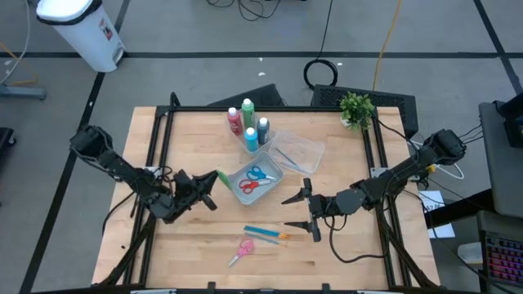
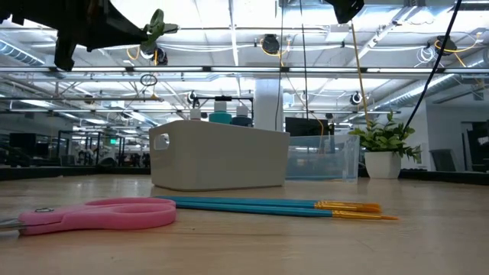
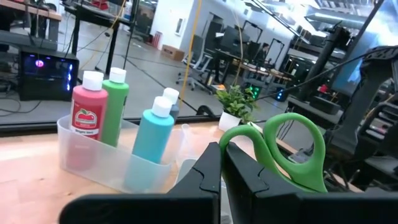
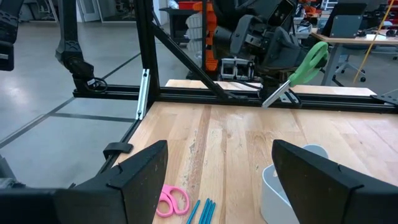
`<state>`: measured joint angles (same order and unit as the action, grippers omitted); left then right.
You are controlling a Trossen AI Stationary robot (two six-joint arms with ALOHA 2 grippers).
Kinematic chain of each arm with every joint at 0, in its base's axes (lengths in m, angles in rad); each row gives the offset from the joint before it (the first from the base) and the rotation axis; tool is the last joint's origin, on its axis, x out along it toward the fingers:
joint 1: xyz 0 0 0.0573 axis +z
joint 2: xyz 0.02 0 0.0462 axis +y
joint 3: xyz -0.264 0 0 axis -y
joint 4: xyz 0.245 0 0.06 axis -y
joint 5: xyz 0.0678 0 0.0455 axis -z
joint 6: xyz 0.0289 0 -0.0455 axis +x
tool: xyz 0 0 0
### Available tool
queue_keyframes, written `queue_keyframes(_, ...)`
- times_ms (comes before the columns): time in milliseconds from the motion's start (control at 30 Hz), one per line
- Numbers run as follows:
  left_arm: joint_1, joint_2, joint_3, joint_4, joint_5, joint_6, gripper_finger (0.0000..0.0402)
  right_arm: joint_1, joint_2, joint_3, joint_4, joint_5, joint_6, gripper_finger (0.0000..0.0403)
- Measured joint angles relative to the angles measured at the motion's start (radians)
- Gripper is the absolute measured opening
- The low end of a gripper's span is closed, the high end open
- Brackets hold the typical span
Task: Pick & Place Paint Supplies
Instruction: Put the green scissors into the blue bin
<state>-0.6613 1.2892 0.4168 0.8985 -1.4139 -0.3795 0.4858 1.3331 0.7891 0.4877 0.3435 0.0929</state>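
Observation:
My left gripper [image 1: 212,182] is over the table's left part, shut on green scissors [image 3: 292,149], which also show high in the low view [image 2: 157,27]. Beside it stands a white tub [image 1: 276,175] holding red and blue scissors [image 1: 255,180]. Red, green and light blue bottles [image 3: 87,112] stand in a clear tub [image 1: 249,145] at the far middle. Several blue brushes [image 1: 265,234] and pink scissors [image 1: 242,251] lie flat on the near table. My right gripper [image 1: 304,211] hangs open to the right of the brushes, nothing between its fingers. My left gripper pinches the green scissors between its two fingers, just below the handle loops [image 3: 239,134]. The fingers [image 3: 208,174] lie about level and point toward the white tub. The scissors are lifted clear of the table. Their loops stick out past the fingertips and the blades [image 4: 275,95] slant downward.
A second clear tub [image 1: 301,151] sits right of the bottles. A small potted plant [image 1: 357,109] stands at the far right corner. Black frame rails [image 1: 159,155] run along the table's left and right sides. Bare wood lies between the two grippers at the near middle.

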Motion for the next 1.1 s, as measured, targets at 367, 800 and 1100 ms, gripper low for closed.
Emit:
queue_keyframes(367,0.000,0.000,0.000,-0.032,0.008,-0.036,0.0008,0.000,0.000,0.000,-0.001,0.000,0.000,0.0279)
queue_keyframes(800,0.000,0.000,0.000,-0.042,0.020,0.022,0.0004,0.000,0.000,0.000,-0.003,0.000,0.000,0.0279)
queue_keyframes(1100,-0.042,0.000,0.041,-0.029,0.008,0.361,0.0005,0.000,0.000,0.000,-0.006,0.000,0.000,0.0279)
